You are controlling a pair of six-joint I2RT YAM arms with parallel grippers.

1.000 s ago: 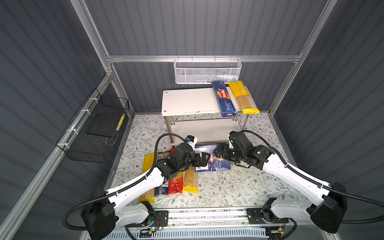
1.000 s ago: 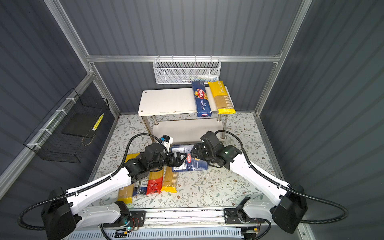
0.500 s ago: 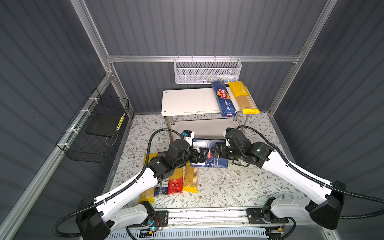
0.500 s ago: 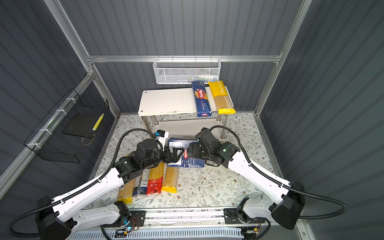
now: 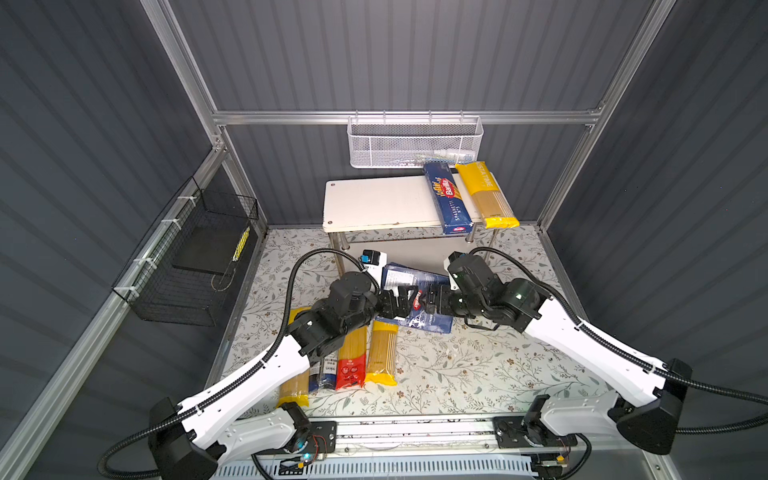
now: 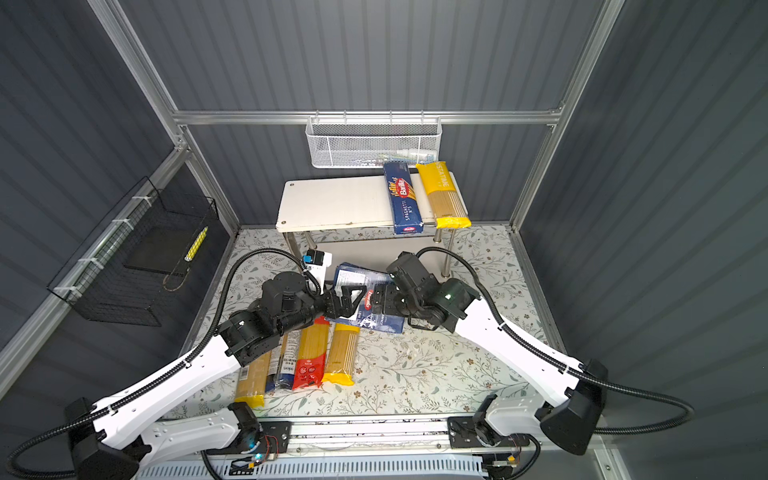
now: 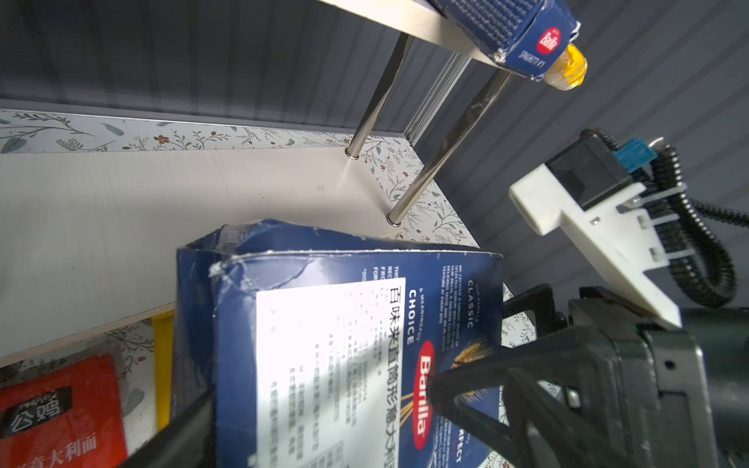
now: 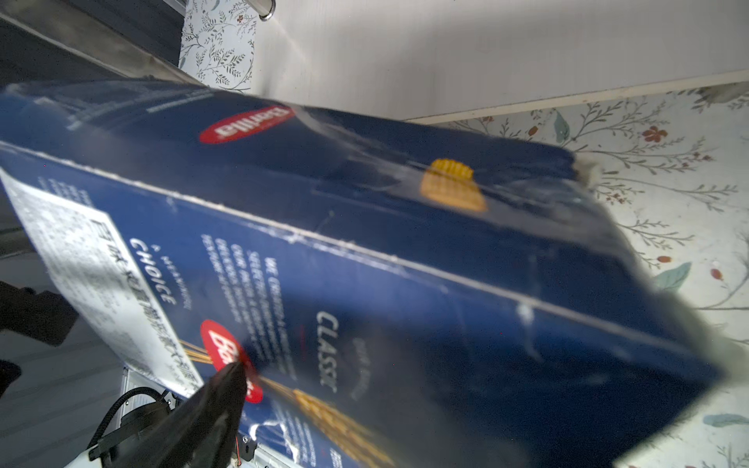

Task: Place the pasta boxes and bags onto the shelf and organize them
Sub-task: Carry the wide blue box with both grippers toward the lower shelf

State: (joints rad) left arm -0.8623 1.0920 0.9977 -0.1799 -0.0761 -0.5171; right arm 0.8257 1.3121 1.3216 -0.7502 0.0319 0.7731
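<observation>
The wide flat pasta box [image 5: 417, 277] hangs tilted just in front of the shelf's lower board [image 5: 419, 251]. My left gripper [image 5: 397, 302] is shut across its thickness from the left, one finger [image 7: 466, 377] on the printed face [image 7: 344, 344]. From the right my right gripper [image 5: 433, 301] is shut on the same box [image 8: 405, 251], with one finger [image 8: 219, 397] on the face. On the shelf's top board [image 5: 374, 203] lie the narrow SPAGHETTI box [image 5: 448, 199] and a yellow bag [image 5: 487, 195]. Several bags [image 5: 353, 353] lie side by side on the table, partly under the left arm.
A white mesh basket [image 5: 415, 143] hangs on the back wall just above the shelf. A black wire basket [image 5: 195, 257] is fixed to the left wall. Chrome legs [image 7: 441, 162] stand at the shelf's corners. The floral table cover [image 5: 478, 374] spreads in front of the right arm.
Both grippers have lifted the wide box off the table and carried it toward the shelf's lower board. The bags and the things on the top board have not moved.
</observation>
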